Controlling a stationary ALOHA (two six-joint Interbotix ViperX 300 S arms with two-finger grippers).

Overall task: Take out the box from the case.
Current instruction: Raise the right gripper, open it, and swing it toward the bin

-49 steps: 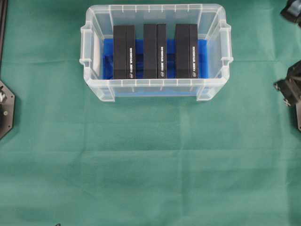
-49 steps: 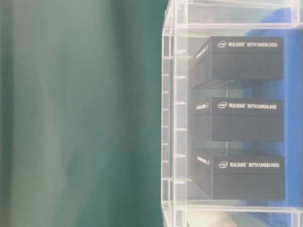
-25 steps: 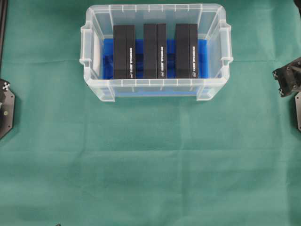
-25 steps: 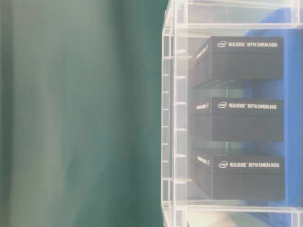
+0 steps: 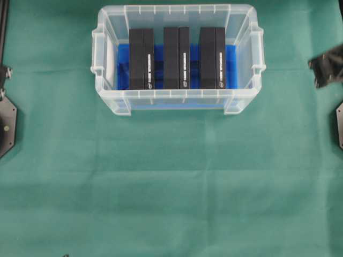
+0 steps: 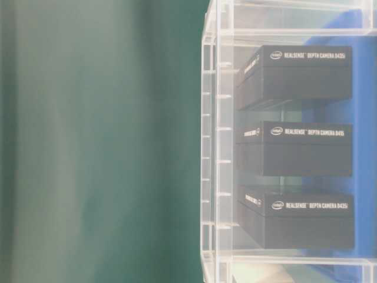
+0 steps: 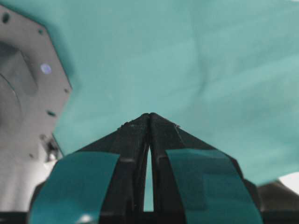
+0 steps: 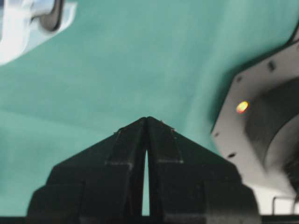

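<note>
The case (image 5: 177, 95), a clear plastic tub with a blue cloth (image 5: 231, 67) on its floor, stands at the top middle of the green table. Three black boxes stand side by side in it: left (image 5: 141, 59), middle (image 5: 176, 58) and right (image 5: 212, 58). The table-level view shows the same boxes (image 6: 294, 147) through the case wall (image 6: 209, 147). My left gripper (image 7: 149, 115) is shut and empty over bare cloth, far left of the case. My right gripper (image 8: 147, 118) is also shut and empty, and a corner of the case (image 8: 28, 23) shows ahead of it.
A green cloth (image 5: 171, 176) covers the table. The left arm's base plate (image 5: 6, 123) sits at the left edge, and the right arm (image 5: 327, 67) shows blurred at the right edge above its base (image 5: 340, 126).
The right arm has moved up along the right edge, level with the case. A bit of the left arm has moved up along the left edge. The boxes have not moved.
</note>
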